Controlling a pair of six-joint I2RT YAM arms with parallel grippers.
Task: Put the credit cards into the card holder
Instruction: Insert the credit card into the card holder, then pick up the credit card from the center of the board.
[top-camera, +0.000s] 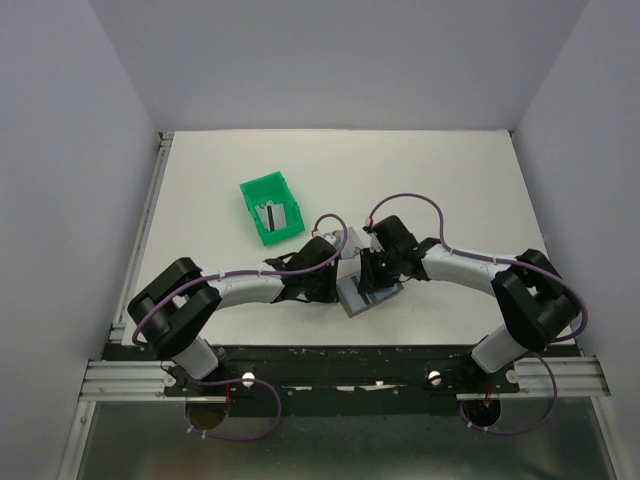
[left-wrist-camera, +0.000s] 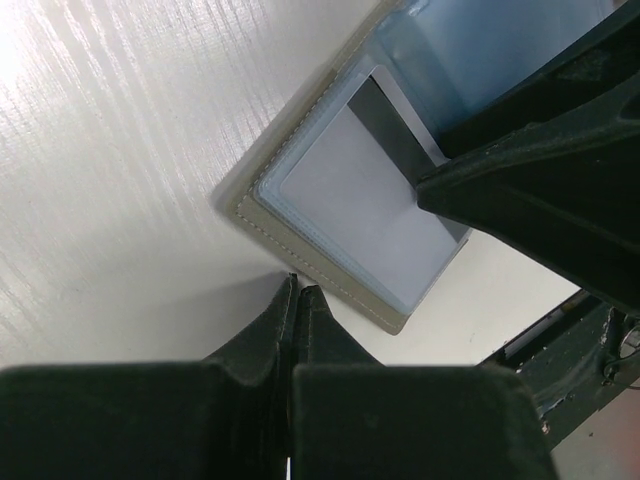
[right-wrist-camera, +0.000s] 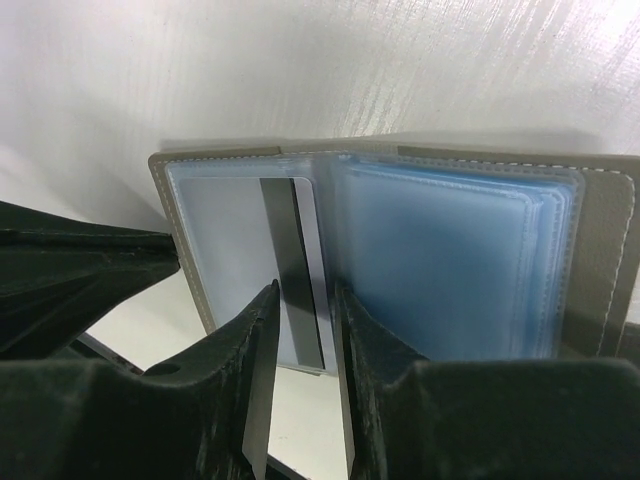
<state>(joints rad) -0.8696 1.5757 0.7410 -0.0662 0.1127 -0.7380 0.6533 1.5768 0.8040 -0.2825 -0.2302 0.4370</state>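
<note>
- The white table (top-camera: 200, 180) carries everything, and the work sits at its near middle, between the two arms.
- The green bin (top-camera: 248, 200) stands to the far left of that spot, well apart from both grippers.
- The left gripper (left-wrist-camera: 297, 295) is closed on nothing. Its tips meet just beside the card holder's stitched edge, and we cannot tell whether they press on it.
- The right gripper (right-wrist-camera: 303, 300) hangs over the open card holder with its jaws a little apart, one on each side of a card's dark stripe. We judge that they clamp nothing.
- The card holder (right-wrist-camera: 450, 270) lies open and flat on the table.
- One credit card (right-wrist-camera: 225, 250) sits in the left sleeve, almost fully home, so we count this one as done or nearly so.
- A second credit card (top-camera: 270, 216) lies in the green bin and is yet to be fetched. We cannot tell whether more lie under it.
</note>
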